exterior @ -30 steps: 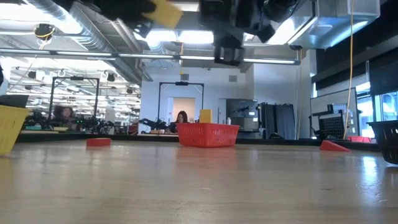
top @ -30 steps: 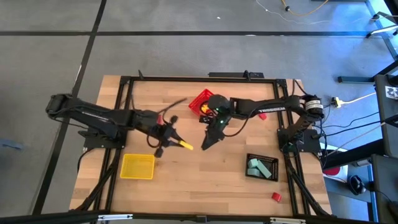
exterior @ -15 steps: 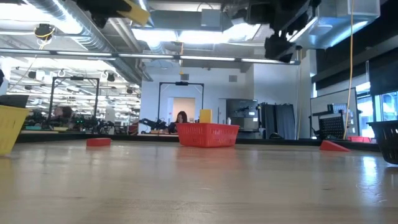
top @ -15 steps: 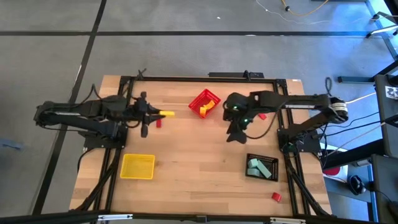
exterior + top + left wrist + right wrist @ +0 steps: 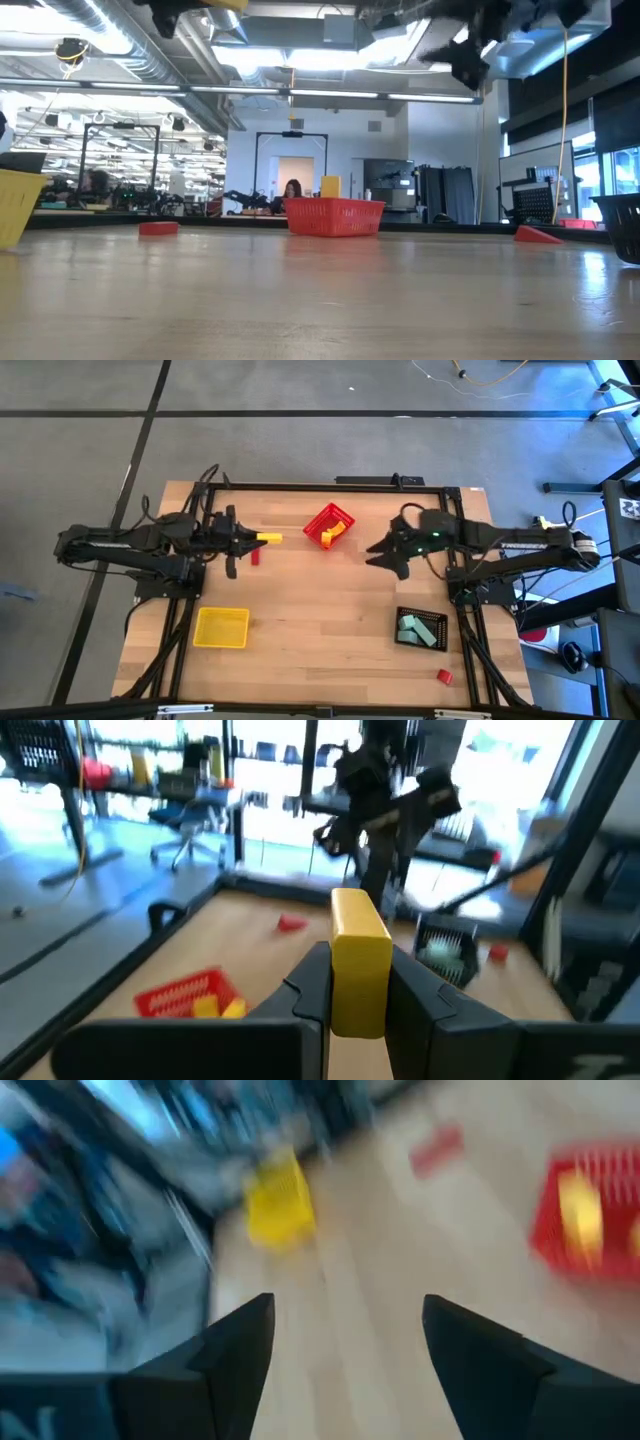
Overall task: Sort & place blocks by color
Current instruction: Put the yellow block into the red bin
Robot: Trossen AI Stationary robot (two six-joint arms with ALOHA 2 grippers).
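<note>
The right gripper (image 5: 385, 557) has swung away from the surface's (image 5: 320, 630) middle toward its right side, fingers spread and empty. The left gripper (image 5: 256, 541) has pulled back left, fingers clamping the yellow block (image 5: 357, 960) aloft.

open hand (image 5: 345, 1350), yellow bin (image 5: 275, 1212), red bin (image 5: 590, 1220)

Bare table centre (image 5: 320, 610) — bins (image 5: 221, 627) around it.
</note>
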